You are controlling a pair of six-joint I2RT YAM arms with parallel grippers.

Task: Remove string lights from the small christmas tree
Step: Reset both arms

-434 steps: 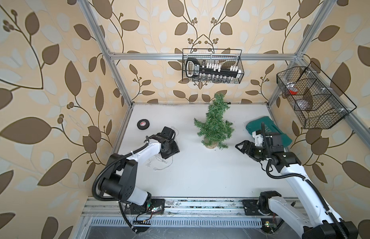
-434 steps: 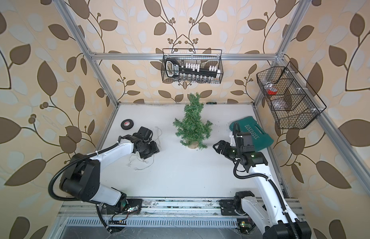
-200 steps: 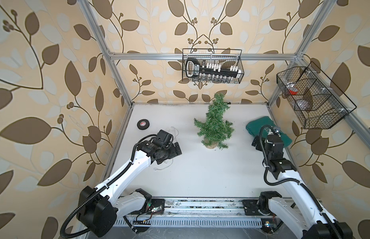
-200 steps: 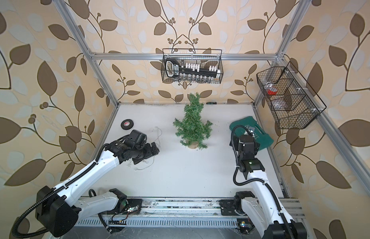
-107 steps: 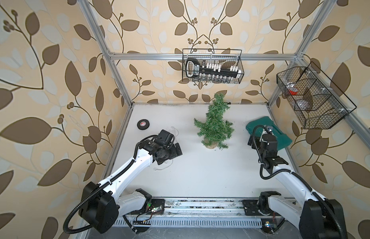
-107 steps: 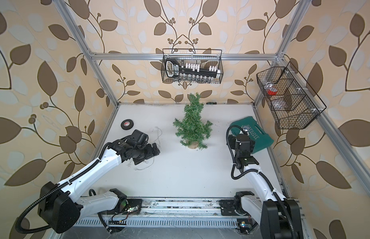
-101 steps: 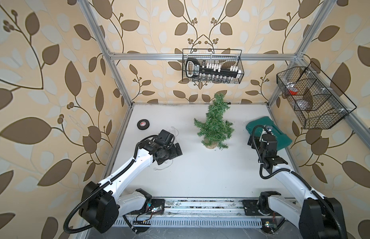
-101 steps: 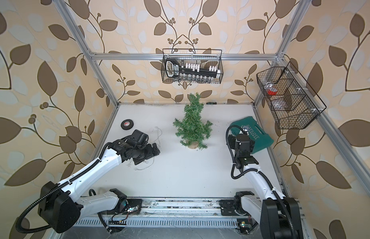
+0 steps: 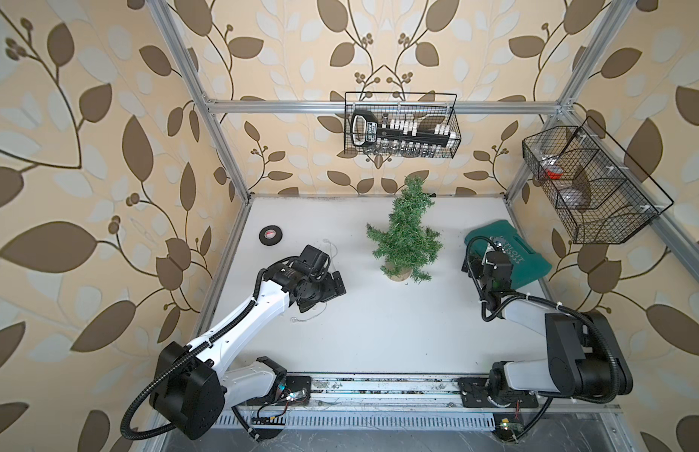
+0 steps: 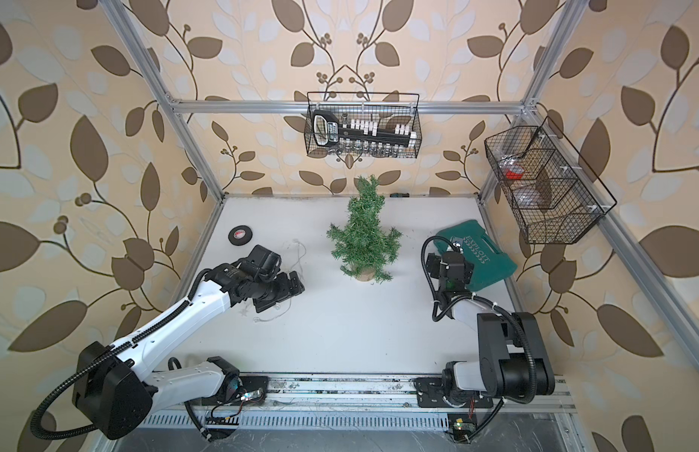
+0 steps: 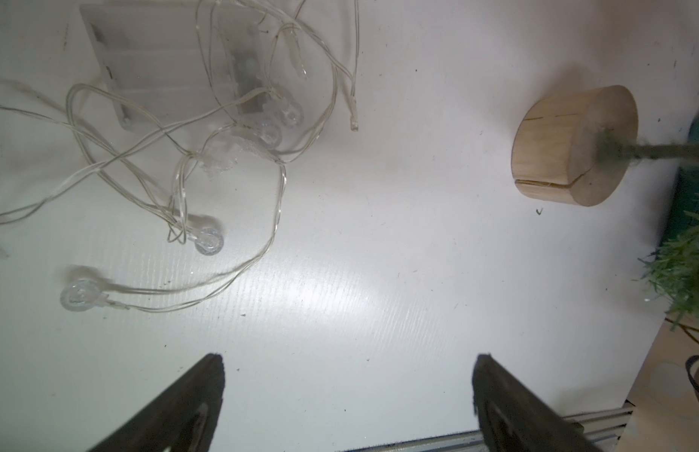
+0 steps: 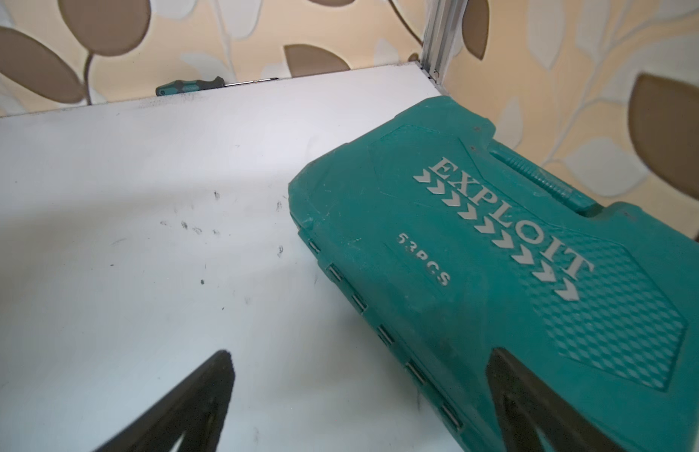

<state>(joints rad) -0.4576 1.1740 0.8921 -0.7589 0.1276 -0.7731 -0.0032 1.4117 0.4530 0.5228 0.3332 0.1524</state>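
left gripper [image 11: 348,356], right gripper [image 12: 359,352]: spread wide, empty | string lights [image 11: 208,240] loose on table [image 9: 379,332], apart from small christmas tree [image 9: 404,238] | 1 back basket [image 9: 400,94]: tool rack [image 9: 402,135]

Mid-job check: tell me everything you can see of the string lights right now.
The string lights lie in a loose tangle flat on the white table; none shows on the tree. Thin silvery wire loops over and around a clear rectangular plastic battery box, with small clear round bulbs along it, at least four visible. Nothing grips them: the left pincer hangs open, apart from the wire. In both top views only stray loops show beside the left arm.
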